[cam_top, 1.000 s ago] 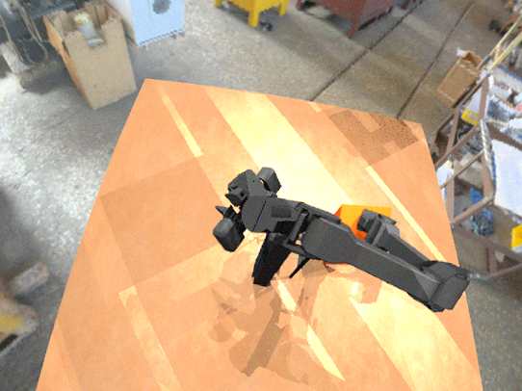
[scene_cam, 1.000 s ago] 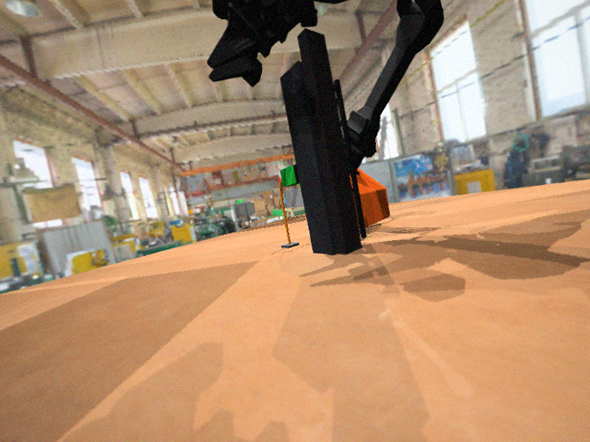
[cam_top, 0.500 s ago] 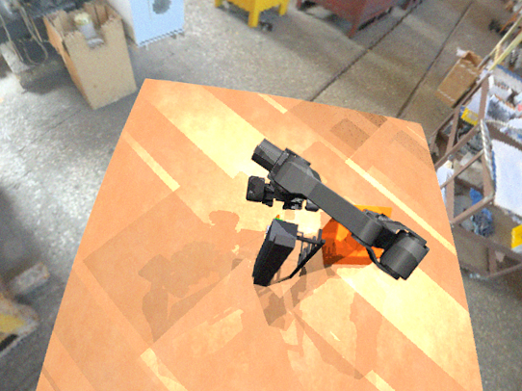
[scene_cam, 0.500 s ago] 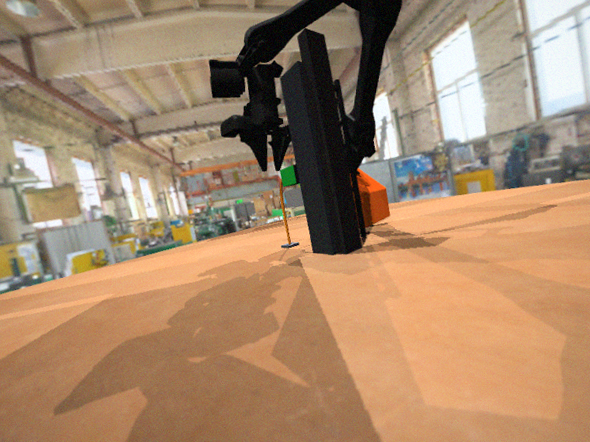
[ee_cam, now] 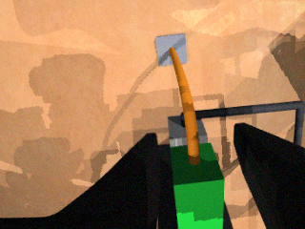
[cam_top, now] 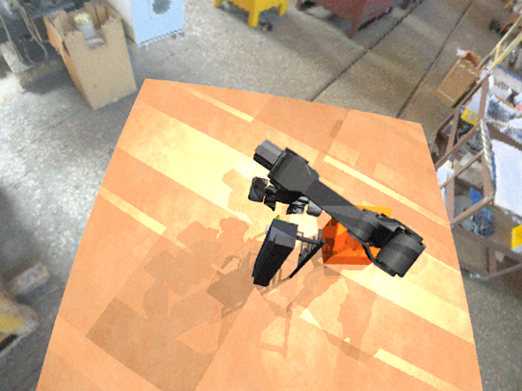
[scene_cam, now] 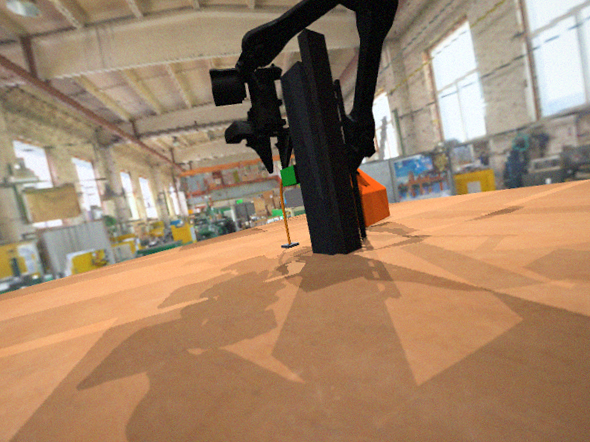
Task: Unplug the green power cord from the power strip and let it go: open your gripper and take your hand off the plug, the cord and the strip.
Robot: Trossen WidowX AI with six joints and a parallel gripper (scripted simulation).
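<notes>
The black power strip [cam_top: 273, 257] [scene_cam: 315, 183] stands upright on the wooden table [cam_top: 161, 299]. The green plug [scene_cam: 288, 176] [ee_cam: 198, 206] sits in its side below the middle. An orange cord [scene_cam: 285, 212] [ee_cam: 183, 95] runs from the plug down to a small grey end piece [scene_cam: 289, 245] [ee_cam: 172, 48] on the table. My gripper [scene_cam: 271, 157] [ee_cam: 196, 137] hangs just above the plug. Its fingers stand apart on either side of the plug in the wrist view. There is a gap on the right side, and nothing is held.
An orange box [cam_top: 344, 247] [scene_cam: 372, 197] stands right behind the strip, beside the arm's base. A thin dark metal frame [cam_top: 306, 250] [ee_cam: 254, 110] leans against the strip. The table edges are far from the strip on all sides.
</notes>
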